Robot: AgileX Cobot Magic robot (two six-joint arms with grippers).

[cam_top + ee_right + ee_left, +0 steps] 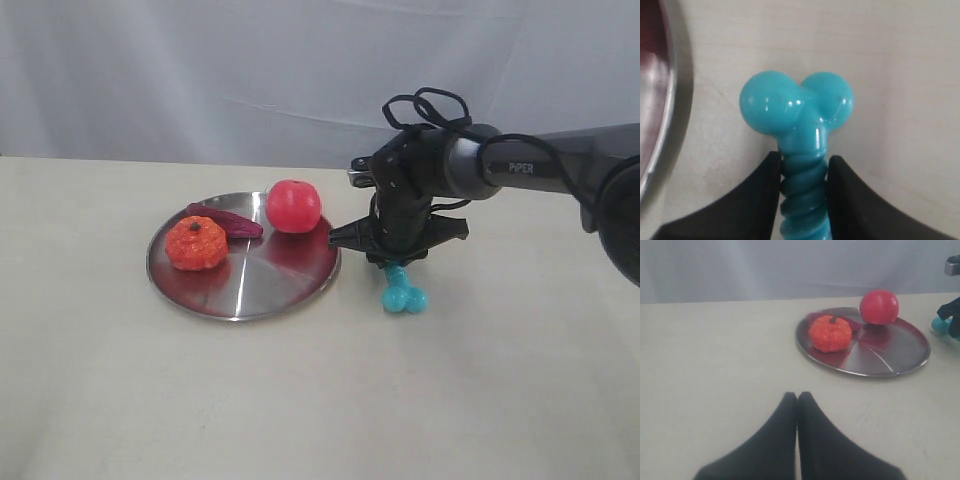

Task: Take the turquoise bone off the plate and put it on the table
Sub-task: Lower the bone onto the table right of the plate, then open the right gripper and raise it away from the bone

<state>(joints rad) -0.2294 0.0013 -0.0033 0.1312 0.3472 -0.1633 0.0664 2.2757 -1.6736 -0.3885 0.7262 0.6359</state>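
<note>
Exterior view, from the left: the left tool (797,405) does not show here; its own wrist camera has its fingers pressed together, holding nothing, over bare table (450,400) well short of the plate (240,290). On the plate sit a pumpkin (196,244) at 9 o'clock, a purple pod (225,220) at 11 and a tomato (293,206) at 1. Just outside the rim at 3 o'clock, the right tool (397,262) pinches the bone (403,294) by its ridged shaft, with the knobbed end hanging down over the table. I cannot tell whether the knobs touch it. The main risk is the release. Let go upright, the bone would probably topple, and, being so near the rim, could roll against the plate or lean on it. Spreading fingers might also knock the rim and jolt the toy food. The rubbery shaft could cling to one pad and be dragged off.
</note>
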